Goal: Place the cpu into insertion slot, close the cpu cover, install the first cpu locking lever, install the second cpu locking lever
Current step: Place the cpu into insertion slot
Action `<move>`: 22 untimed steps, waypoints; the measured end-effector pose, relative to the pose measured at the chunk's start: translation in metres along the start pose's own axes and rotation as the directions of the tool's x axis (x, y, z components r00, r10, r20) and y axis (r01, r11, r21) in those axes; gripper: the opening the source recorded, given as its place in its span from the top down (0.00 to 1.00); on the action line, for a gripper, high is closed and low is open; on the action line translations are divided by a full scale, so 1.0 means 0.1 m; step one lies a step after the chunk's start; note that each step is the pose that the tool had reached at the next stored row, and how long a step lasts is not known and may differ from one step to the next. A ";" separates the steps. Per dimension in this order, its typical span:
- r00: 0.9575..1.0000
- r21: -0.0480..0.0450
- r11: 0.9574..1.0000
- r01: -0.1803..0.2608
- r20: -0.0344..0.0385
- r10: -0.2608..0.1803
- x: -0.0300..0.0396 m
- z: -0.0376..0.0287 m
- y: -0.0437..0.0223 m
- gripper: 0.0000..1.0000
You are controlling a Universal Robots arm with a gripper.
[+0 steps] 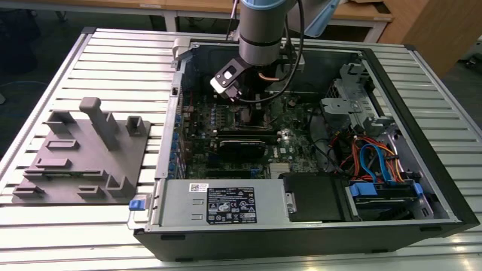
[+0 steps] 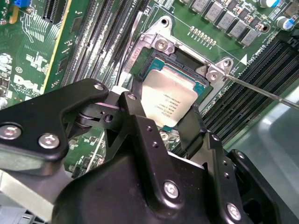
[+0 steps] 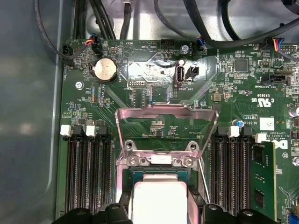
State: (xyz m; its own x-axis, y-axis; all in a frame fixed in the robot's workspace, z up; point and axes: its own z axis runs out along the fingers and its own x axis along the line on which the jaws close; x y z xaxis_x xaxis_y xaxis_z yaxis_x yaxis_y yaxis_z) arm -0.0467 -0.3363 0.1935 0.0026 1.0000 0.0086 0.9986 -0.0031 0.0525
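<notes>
Silver-grey cpu (image 2: 167, 100) sits clamped in the tool (image 2: 166, 112), low over the slot (image 2: 184, 59) directly beneath (seated or not, I cannot tell). Placement is the step in hand; it calls for level, square lowering. The cover (image 3: 166, 110) stands open beyond the tool.

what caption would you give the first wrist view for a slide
Tool at the cpu over the insertion slot, with the cpu cover hinged open
</notes>
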 end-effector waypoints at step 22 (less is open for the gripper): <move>1.000 0.000 1.000 0.000 0.000 0.000 0.005 0.026 -0.003 0.46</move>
State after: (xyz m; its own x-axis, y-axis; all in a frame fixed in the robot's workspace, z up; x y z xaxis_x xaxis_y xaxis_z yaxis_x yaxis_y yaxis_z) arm -0.0469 -0.3358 0.1909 0.0026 1.0000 0.0085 0.9986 -0.0030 0.0524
